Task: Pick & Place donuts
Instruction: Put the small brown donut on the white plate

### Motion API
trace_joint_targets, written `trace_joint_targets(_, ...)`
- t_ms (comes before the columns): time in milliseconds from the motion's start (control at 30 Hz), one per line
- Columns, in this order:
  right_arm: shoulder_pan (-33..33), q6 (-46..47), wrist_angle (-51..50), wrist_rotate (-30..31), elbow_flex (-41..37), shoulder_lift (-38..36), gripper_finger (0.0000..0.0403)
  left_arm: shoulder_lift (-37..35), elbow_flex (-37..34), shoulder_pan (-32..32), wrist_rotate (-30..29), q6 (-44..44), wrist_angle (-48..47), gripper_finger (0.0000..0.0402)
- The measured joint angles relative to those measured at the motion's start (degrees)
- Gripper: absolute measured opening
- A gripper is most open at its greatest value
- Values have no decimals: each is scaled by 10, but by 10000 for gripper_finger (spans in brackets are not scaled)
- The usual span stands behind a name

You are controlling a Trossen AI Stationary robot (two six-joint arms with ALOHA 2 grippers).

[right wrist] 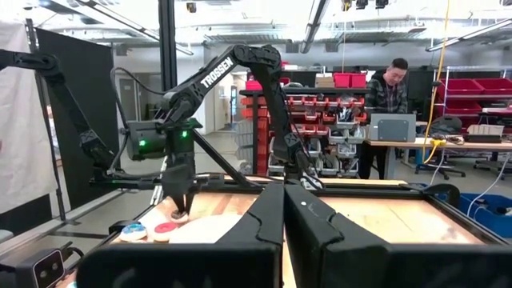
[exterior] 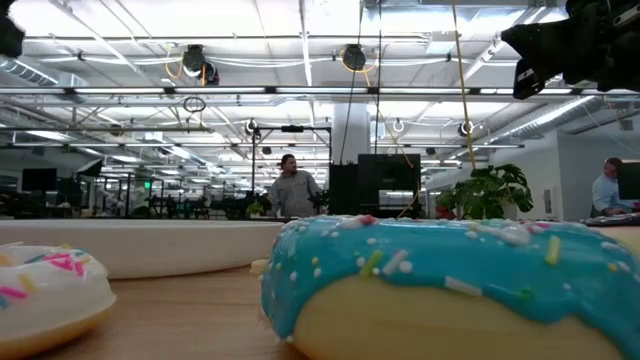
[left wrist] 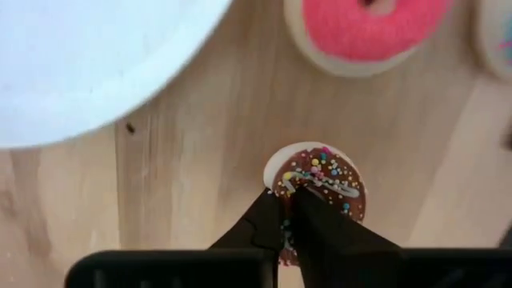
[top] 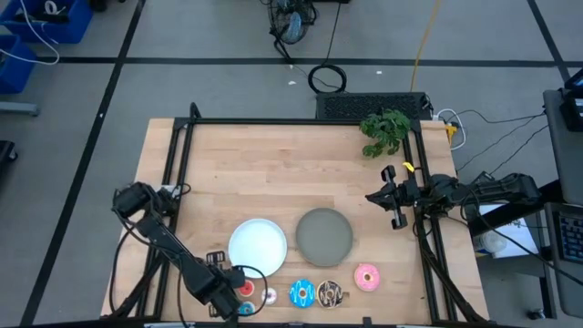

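Observation:
My left gripper [left wrist: 290,192] stands at the table's near left edge [top: 228,290], shut on a tiny brown sprinkled donut [left wrist: 324,180]. That donut is hidden under the gripper in the high view. A tiny red donut [top: 246,288] and a whitish one [top: 270,295] lie beside it, and a tiny blue one [top: 244,310] lies nearer the edge. Further right along the near edge lie the larger blue [top: 301,293], brown [top: 330,293] and pink [top: 366,277] donuts. My right gripper [top: 393,197] waits shut, raised at the right side. My left gripper pinches the tiny brown donut by its rim [left wrist: 298,182], on the side nearest the wrist, between its two fingertips. The fingers [left wrist: 264,220] come from above, pointing down. The donut lies flat; I cannot tell whether it still touches the wood.
A round white plate [top: 258,244] sits just beyond the left gripper and a round grey plate [top: 324,237] to its right. A green plant sprig [top: 384,130] lies at the far right. A black frame [top: 301,122] edges the table. Bare wood lies between the plates and the far rail.

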Motion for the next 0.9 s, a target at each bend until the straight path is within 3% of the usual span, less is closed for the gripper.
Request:
trace_joint_targets(200,0,0,5,0,0,0,0,-55,0,18,-40,22,-12,8)
trace_joint_targets(300,0,0,4,0,0,0,0,-85,0,35,-60,41,-30,14)
trace_joint_targets(500,0,0,4,0,0,0,0,-128,1,101,-86,108,-85,9)
trace_joint_targets(667,0,1,12,0,0,0,0,-129,1,180,-119,198,-86,15)
trace_joint_targets(900,0,2,10,0,0,1,0,-92,-4,279,-145,329,-15,7)
